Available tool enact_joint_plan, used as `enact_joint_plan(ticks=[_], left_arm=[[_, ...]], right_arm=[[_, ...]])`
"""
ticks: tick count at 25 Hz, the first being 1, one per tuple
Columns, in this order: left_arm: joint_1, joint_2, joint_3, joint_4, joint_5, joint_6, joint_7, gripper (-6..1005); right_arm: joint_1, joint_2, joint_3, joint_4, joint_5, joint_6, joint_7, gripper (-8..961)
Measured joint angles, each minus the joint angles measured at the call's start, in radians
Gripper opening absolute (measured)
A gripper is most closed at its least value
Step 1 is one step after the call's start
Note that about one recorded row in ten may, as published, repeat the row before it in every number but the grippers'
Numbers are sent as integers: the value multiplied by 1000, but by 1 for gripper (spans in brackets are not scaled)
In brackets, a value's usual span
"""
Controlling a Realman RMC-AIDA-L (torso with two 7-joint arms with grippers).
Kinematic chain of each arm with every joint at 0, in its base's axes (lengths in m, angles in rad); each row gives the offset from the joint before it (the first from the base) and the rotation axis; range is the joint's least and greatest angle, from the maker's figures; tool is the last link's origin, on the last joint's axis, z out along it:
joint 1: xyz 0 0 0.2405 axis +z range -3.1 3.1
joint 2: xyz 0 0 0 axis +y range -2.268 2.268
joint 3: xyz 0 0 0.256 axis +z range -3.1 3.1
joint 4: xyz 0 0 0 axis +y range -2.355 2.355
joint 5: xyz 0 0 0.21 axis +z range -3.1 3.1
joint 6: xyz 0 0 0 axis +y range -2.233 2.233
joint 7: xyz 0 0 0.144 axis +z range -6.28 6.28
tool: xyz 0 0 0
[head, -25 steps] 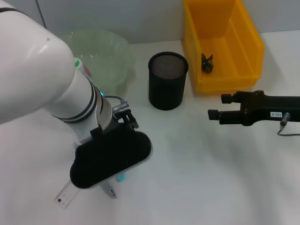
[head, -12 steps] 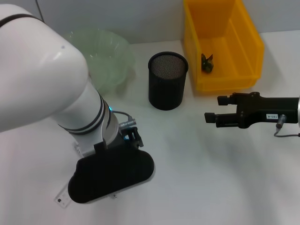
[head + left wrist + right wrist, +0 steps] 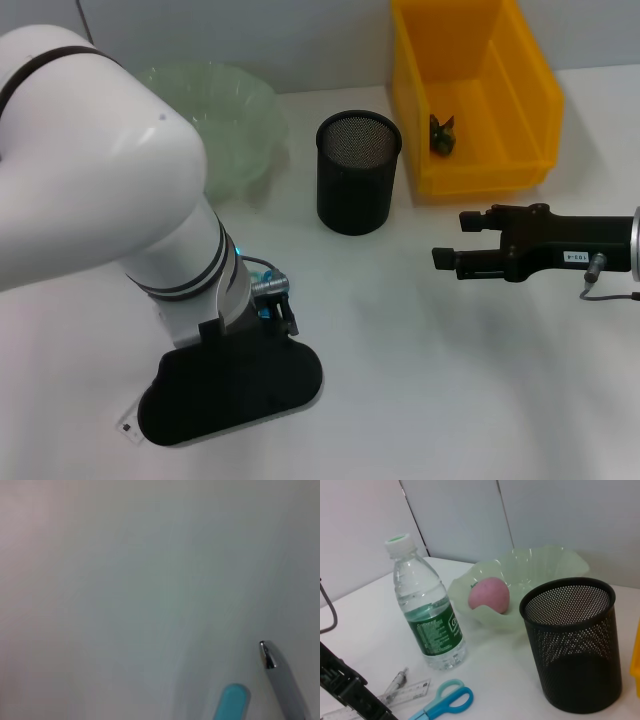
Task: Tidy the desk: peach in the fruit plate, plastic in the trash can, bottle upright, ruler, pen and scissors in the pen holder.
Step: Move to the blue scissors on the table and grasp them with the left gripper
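Worktop [image 3: 400, 380]: one white surface carrying everything.
Left arm: one big white arm covering the near left of the head view, its black wrist housing low over the ruler and scissors.
Left end effector: hidden under its own housing in the head view and not shown in its wrist view, so I cannot tell how its fingers stand.
Bin [image 3: 476, 92]: one yellow bin at the far right, with one dark crumpled scrap of plastic [image 3: 442, 135] lying inside it.
Right end effector [image 3: 447, 240]: hovers over the worktop just in front of the bin, pointing towards the left arm; its two black fingers are spread apart and hold nothing.
Plate [image 3: 235, 120]: one pale green wavy plate at the far left, partly behind the left arm.
Peach [image 3: 489, 595]: one, pink, resting in the plate, well apart from both end effectors.
Holder [image 3: 358, 172]: one black mesh cup between plate and bin, standing upright.
Bottle [image 3: 427, 611]: one clear water bottle with a green label and white cap, upright, near the plate.
Scissors [image 3: 445, 701]: one pair with light blue handles, flat on the worktop beside the bottle; one blue blade tip shows in the left wrist view.
Ruler [image 3: 402, 693]: one clear ruler lying flat just beside the scissors; a corner pokes out from under the left arm's housing.
Pen [image 3: 282, 682]: one silver pen lying next to the blue blade tip, directly under the left wrist.
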Motion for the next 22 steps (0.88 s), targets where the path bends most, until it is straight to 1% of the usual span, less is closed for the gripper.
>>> enact_joint_plan(ticks=[11, 12, 17, 20, 22], left_arm=[[-21, 0, 1, -51, -27, -24, 39, 563], [-30, 0, 6, -80, -35, -50, 49, 563], [-30, 0, 6, -80, -35, -50, 49, 558], [-50, 0, 13, -119, -62, -71, 62, 556], [-50, 0, 13, -121, -65, -71, 64, 554]], right_arm=[[5, 4, -1, 8, 0, 1, -13, 813], [5, 5, 0, 8, 0, 1, -15, 813], [8, 8, 1, 8, 0, 2, -23, 813], [8, 10, 1, 8, 0, 2, -25, 813], [8, 11, 0, 8, 0, 2, -26, 813]])
